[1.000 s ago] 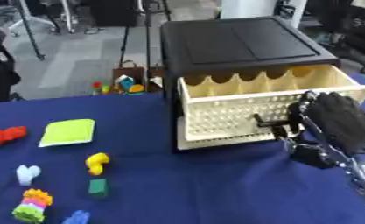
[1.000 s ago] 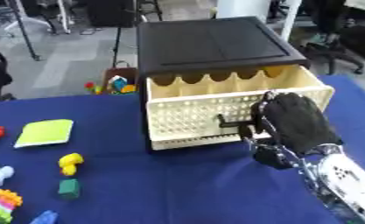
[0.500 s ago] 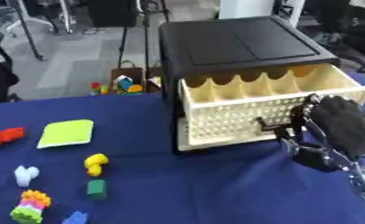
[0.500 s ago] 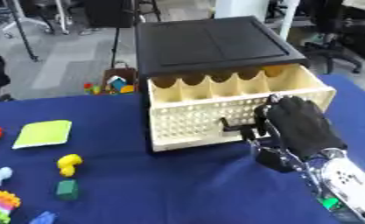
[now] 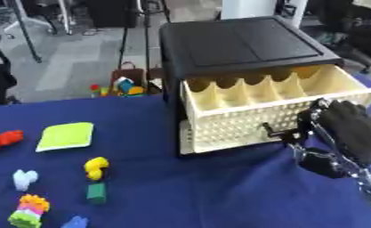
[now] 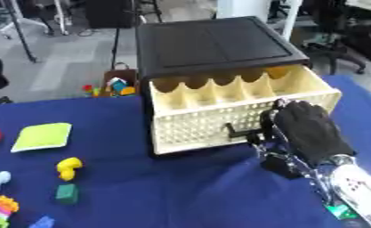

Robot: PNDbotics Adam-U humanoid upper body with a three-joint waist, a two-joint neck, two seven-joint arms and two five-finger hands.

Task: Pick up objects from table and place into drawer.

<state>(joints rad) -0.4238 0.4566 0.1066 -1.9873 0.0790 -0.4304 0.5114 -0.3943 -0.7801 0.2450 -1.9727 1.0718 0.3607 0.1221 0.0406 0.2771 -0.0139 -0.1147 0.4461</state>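
Grey floor (image 5: 79, 62) beyond the far edge of the blue-clothed table (image 5: 203, 196). Black stand legs (image 5: 25, 35) at upper left, dark office chair (image 6: 352, 40) at upper right, white pillar (image 6: 247, 9) between. Small heap of coloured toys (image 5: 118, 87) on the floor.

My right hand (image 6: 309, 133) covers the drawer's (image 5: 278, 113) lower right front; my fingertips lie behind its back, so contact with the handle (image 6: 236, 132) cannot be confirmed. My forearm is cut off at the lower right. The drawer's floor is hidden by its front wall. At lower left, a blue piece (image 5: 75, 222) is cut by the bottom edge, shape undetermined.
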